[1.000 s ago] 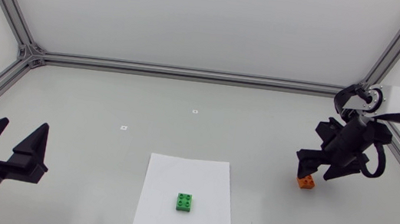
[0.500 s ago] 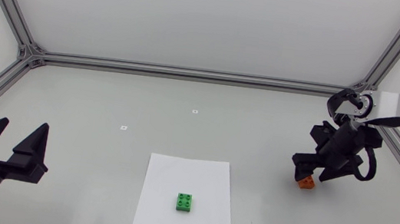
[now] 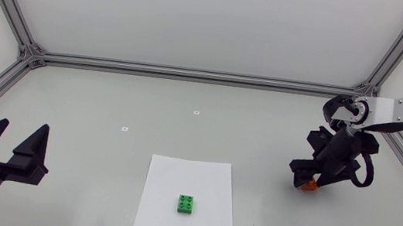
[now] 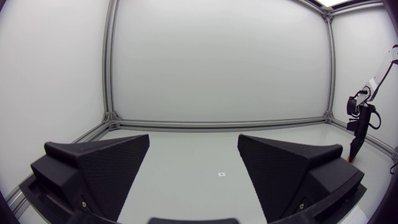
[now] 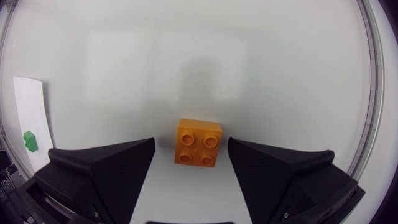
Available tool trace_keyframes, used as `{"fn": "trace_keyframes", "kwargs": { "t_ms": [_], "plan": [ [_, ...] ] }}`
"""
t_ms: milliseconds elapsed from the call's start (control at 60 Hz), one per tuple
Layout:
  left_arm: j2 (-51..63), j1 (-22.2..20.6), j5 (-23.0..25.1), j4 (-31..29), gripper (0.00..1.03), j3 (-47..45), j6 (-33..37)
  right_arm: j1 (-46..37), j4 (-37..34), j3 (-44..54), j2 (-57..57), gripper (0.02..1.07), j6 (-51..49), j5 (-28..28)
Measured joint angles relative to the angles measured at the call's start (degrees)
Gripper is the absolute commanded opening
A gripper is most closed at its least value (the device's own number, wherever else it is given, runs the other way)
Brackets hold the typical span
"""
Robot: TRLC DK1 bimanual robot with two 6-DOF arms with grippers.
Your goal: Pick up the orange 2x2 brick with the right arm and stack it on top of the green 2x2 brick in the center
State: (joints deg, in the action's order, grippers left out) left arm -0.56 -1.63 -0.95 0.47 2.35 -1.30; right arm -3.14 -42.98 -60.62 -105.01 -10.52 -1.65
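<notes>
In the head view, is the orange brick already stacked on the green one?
No, the green brick sits alone on the paper, the orange brick under the right gripper.

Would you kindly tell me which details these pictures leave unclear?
Orange brick: in the head view the right tool covers most of it; only a corner shows.
Green brick: in the right wrist view too small to count its studs.
Left wrist view: the left tool blocks the near table; the green brick is not seen.
</notes>
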Motion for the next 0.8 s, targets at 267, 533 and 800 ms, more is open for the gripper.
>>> {"fn": "trace_keyframes", "kwargs": {
  "t_ms": [267, 533, 800],
  "plan": [
    [0.0, 0.0, 0.0, 0.0, 0.99, 0.0, 0.0, 0.4, 0.9, 0.5, 0.8, 0.78, 0.4, 0.0],
    [0.0, 0.0, 0.0, 0.0, 0.99, 0.0, 0.0, -0.3, 0.9, 0.5, 1.1, 0.74, 0.4, 0.0],
    [0.0, 0.0, 0.0, 0.0, 0.99, 0.0, 0.0, -1.2, 1.0, 0.5, 1.2, 0.64, 0.4, 0.0]
  ]
}}
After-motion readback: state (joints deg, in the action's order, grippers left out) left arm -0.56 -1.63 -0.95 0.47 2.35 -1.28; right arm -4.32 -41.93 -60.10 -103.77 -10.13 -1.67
